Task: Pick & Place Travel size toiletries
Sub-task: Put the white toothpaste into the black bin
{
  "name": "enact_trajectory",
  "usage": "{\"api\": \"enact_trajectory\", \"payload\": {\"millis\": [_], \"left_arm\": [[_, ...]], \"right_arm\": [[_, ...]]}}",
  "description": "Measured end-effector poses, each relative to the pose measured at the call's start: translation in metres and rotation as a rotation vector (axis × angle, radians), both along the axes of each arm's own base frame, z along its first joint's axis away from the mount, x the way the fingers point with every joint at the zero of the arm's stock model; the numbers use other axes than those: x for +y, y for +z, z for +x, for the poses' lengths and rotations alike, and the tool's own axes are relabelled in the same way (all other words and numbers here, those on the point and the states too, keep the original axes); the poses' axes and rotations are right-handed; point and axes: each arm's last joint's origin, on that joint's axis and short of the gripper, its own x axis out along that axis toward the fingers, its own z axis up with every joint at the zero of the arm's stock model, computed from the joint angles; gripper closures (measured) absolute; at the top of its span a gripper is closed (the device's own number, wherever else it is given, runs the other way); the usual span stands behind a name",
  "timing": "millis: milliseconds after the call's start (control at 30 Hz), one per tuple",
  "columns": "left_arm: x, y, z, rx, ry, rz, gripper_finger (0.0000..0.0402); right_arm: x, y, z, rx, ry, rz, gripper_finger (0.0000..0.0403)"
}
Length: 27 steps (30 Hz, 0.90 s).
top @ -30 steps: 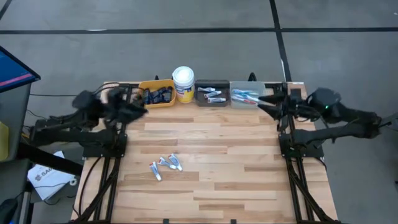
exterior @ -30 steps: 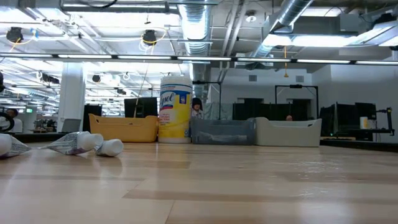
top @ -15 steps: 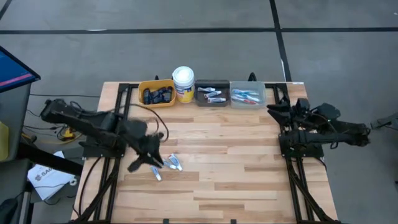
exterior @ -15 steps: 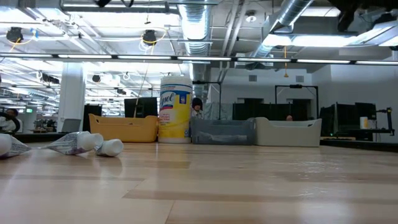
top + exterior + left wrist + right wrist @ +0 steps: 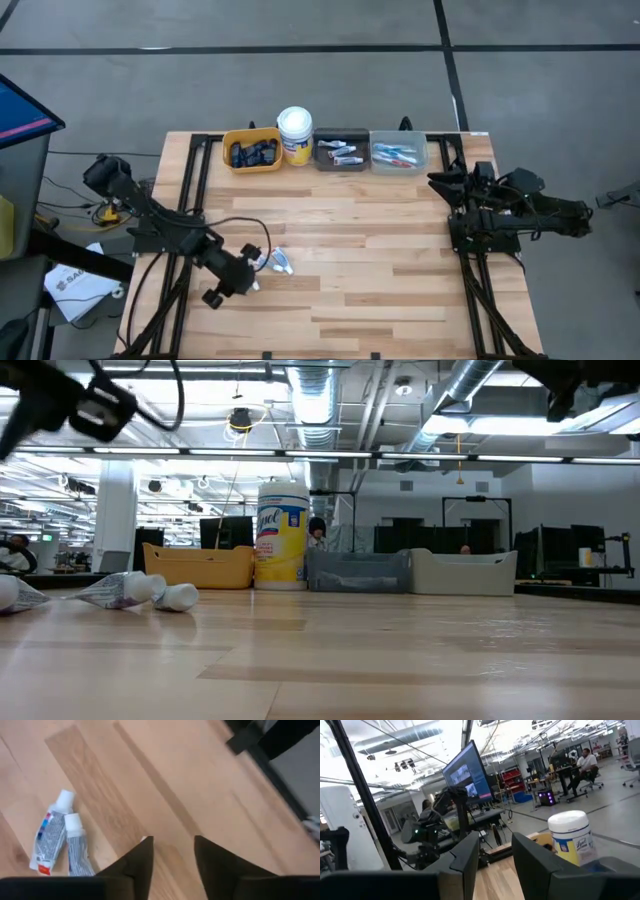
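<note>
Three small white tubes with red-blue marks lie flat on the wooden table, left of its middle; two show in the left wrist view and all three in the low view. My left gripper hangs open just above the table beside them, slanting down, with nothing between its fingers. My right gripper waits open at the table's right edge, pointing level. More toiletries fill the bins at the far edge.
Along the far edge stand a yellow bin of dark tubes, a white-lidded yellow tub, a dark bin of white tubes and a grey bin of toothbrushes. Bare wood lies between the tubes and the bins.
My left gripper has swung from beside the yellow bin toward the near edge and down to the three white tubes, tipping from level to slanting down. My right gripper has drawn back from the grey bin toward the table's right edge and sunk. The tubes have stayed put.
</note>
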Motion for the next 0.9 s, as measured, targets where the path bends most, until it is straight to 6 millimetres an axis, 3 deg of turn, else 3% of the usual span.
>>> {"api": "enact_trajectory", "payload": {"millis": [200, 367, 633, 900], "left_arm": [[-0.004, -0.024, 0.004, 0.008, 0.002, 0.026, 0.02], [-0.007, -0.033, 0.009, 0.002, 0.002, 0.023, 0.0173], [-0.011, -0.048, 0.016, 0.019, -0.003, 0.066, 0.0175], [-0.014, -0.065, 0.022, 0.043, 0.0, 0.124, 0.0183]], "right_arm": [[0.002, -0.004, -0.004, 0.007, 0.052, -0.062, 0.0299], [0.004, -0.033, 0.002, 0.022, 0.133, -0.031, 0.0334], [0.005, -0.093, 0.027, 0.078, 0.191, 0.016, 0.0399], [0.008, -0.105, 0.03, 0.107, 0.252, -0.009, 0.0401]]}}
